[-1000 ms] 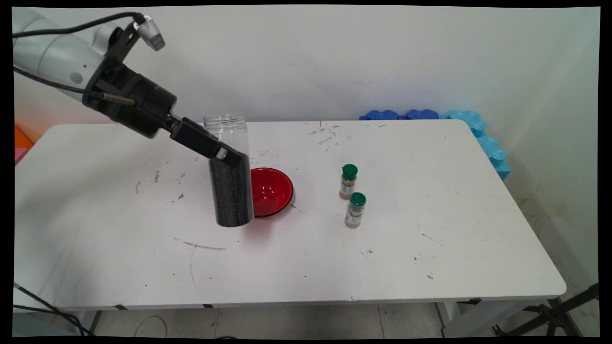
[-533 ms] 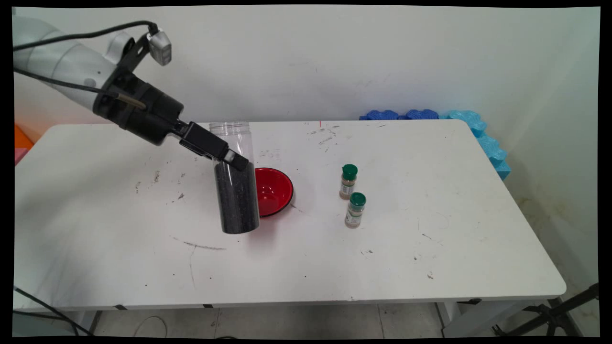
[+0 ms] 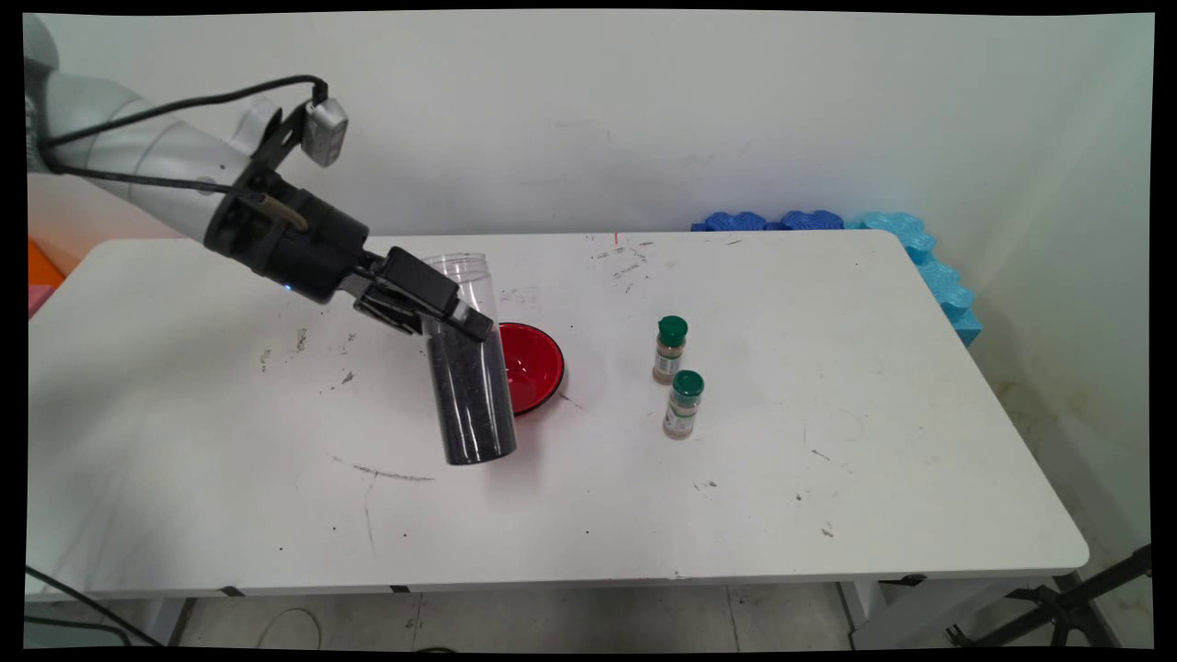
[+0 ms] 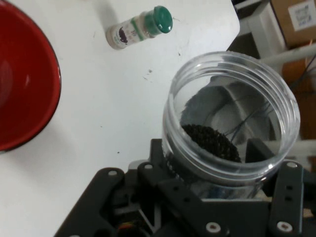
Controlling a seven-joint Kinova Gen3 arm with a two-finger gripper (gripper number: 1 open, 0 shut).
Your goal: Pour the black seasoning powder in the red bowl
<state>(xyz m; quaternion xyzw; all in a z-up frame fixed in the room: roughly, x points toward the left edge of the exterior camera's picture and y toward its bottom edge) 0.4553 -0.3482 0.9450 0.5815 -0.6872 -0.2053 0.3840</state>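
Note:
A tall clear plastic jar (image 3: pixel 471 386), open at the top and more than half full of black grains, tilts slightly with its base low over the table. My gripper (image 3: pixel 451 317) is shut on the jar's upper part. Directly behind the jar sits a red bowl (image 3: pixel 533 366), partly hidden by it. In the hand view the jar's open mouth (image 4: pixel 232 116) fills the right side, the black grains visible inside, and the red bowl (image 4: pixel 22 84) lies at the left edge. One green-capped spice bottle (image 4: pixel 140 27) shows at the top.
Two small green-capped spice bottles (image 3: pixel 670 349) (image 3: pixel 683 405) stand right of the bowl. Blue foam pieces (image 3: pixel 910 248) lean at the table's far right corner. The white table (image 3: pixel 828 478) bears dark scuff marks.
The gripper has carried the jar downward and a little to the right, nearer the camera. The jar's tilt has grown slightly.

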